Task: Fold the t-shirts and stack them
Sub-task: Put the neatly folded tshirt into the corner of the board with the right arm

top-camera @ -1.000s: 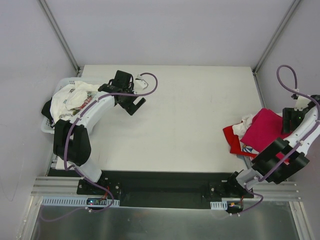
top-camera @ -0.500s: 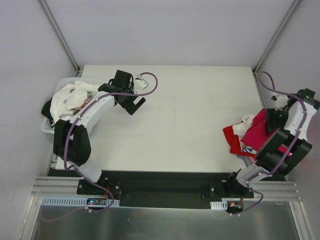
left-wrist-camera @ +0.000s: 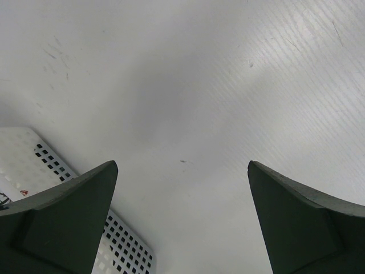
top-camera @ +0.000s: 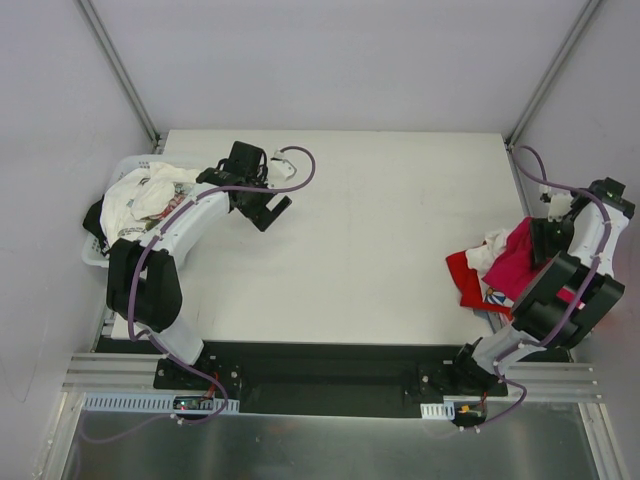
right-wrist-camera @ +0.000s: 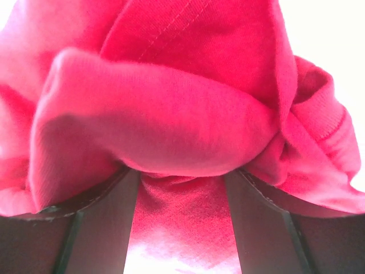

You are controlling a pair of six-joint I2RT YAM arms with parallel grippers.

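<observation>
Crimson t-shirt [right-wrist-camera: 171, 125]: bunched at our part-open right gripper [right-wrist-camera: 180, 180], likely for spreading flat.
Left gripper [left-wrist-camera: 182, 194]: wide, empty.

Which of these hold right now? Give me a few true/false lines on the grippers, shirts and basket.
1. The left gripper is open and holds nothing. True.
2. The right gripper is open over bare table. False: it is part open at a bunched fold of the crimson shirt.
3. The basket sits at the table's left edge with white shirts in it. True.
4. The left gripper is down inside the basket. False: it is over bare table, beside the basket.
</observation>
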